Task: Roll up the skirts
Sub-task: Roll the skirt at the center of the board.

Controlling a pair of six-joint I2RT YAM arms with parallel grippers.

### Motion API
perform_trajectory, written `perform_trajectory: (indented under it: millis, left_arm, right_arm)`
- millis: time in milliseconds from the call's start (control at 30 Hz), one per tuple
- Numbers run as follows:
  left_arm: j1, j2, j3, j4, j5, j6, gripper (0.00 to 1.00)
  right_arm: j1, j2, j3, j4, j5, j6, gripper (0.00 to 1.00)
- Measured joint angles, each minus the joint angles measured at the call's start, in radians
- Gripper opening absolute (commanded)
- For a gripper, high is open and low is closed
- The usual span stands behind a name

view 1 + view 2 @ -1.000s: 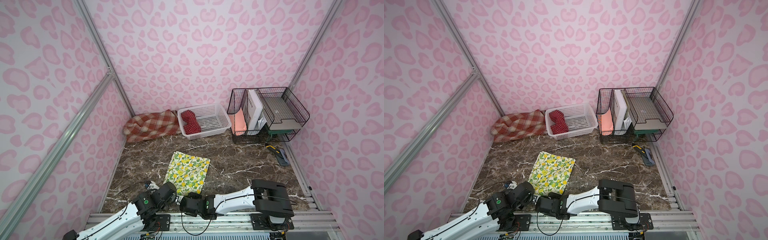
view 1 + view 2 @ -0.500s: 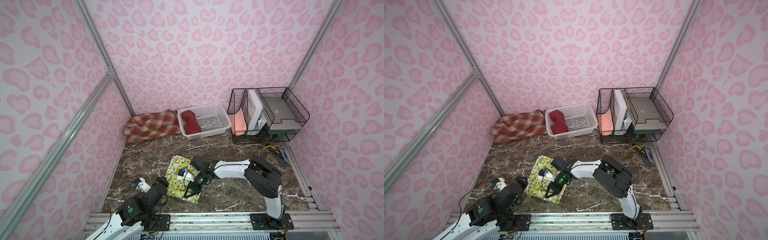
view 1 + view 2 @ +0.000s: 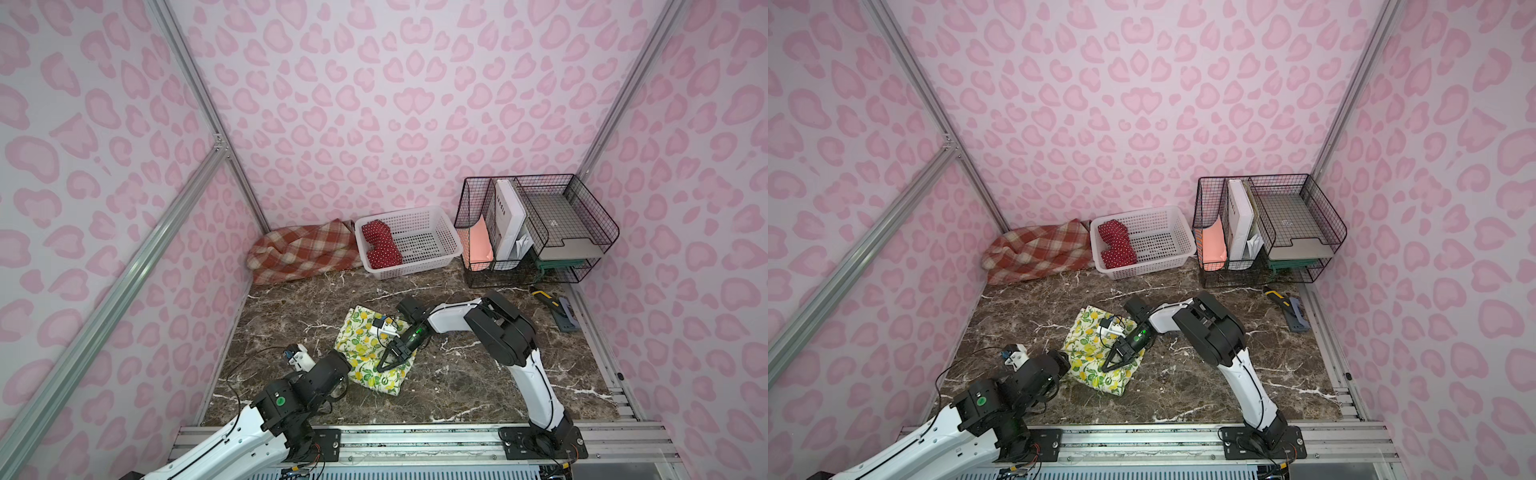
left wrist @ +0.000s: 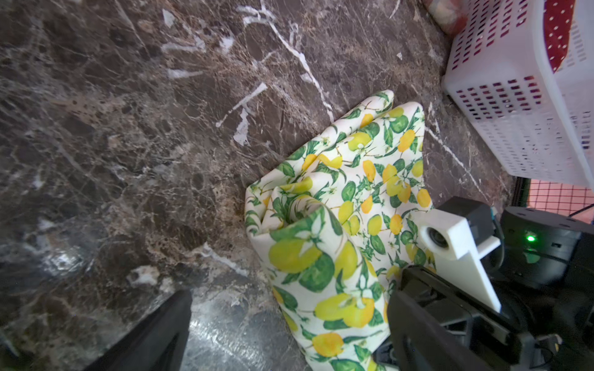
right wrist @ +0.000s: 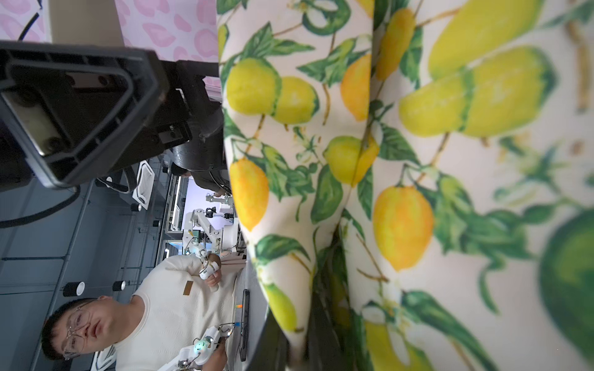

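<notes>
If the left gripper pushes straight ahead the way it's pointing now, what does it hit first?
Most likely the lemon skirt: the left gripper points at its rolled near edge, just ahead of the open jaws. Depth is unclear, so it may brush the table too.

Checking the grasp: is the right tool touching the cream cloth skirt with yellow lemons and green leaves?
Touching: the right tool is shut on the lemon skirt; the right wrist view shows cloth pinched around its finger.

Lemon skirt [image 4: 353, 225] lies partly rolled on marble table [image 4: 128, 144], between left gripper's [image 4: 294, 294] wide-spread jaws. White basket [image 4: 514, 96] beyond holds red dotted skirt [image 4: 559, 32].
</notes>
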Motion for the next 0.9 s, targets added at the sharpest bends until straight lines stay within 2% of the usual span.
perform_trajectory:
  millis: [167, 300, 367, 500, 700, 900]
  left_arm:
    - [-0.001, 0.028, -0.06, 0.056, 0.063, 0.0, 0.98]
    - [-0.001, 0.031, -0.115, 0.093, 0.069, -0.029, 0.98]
    - [-0.001, 0.026, -0.155, 0.133, 0.065, -0.045, 0.98]
    - [-0.002, 0.031, -0.213, 0.283, -0.014, -0.084, 0.98]
    - [-0.002, 0.222, -0.203, 0.435, -0.072, -0.124, 0.94]
    - [-0.002, 0.383, -0.19, 0.57, -0.121, -0.097, 0.86]
  right_arm:
    - [-0.001, 0.023, 0.005, -0.013, -0.01, 0.015, 0.0]
    - [-0.005, 0.033, 0.006, -0.009, -0.036, 0.023, 0.0]
    - [-0.006, 0.035, 0.006, -0.005, -0.049, 0.024, 0.0]
    - [-0.006, 0.036, 0.008, -0.006, -0.055, 0.023, 0.0]
    - [-0.009, 0.036, 0.008, -0.006, -0.056, 0.023, 0.0]
    - [-0.019, 0.034, 0.005, -0.002, -0.063, 0.023, 0.0]
